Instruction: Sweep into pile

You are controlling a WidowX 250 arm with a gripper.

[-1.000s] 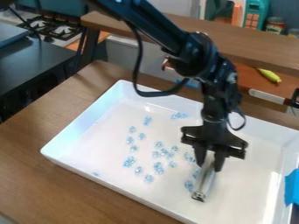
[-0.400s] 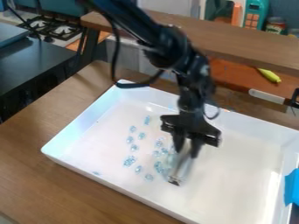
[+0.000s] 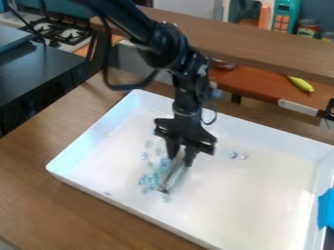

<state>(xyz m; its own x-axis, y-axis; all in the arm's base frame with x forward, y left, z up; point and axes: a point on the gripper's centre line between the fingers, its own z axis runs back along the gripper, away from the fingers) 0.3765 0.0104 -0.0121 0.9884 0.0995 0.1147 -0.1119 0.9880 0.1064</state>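
Inside the white tray, my gripper pinching a pale sweeping blade, bluish beads loosely bunched just beside it on the left, stray beads well apart to the right.

Black arm cut off by the top edge, white tray and blue tape cut off at right, bluish pieces blurred, too small for telling their shape.

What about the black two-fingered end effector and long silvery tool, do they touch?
Touching. In the camera view, the end effector grips the tool between its fingers, by the upper end.
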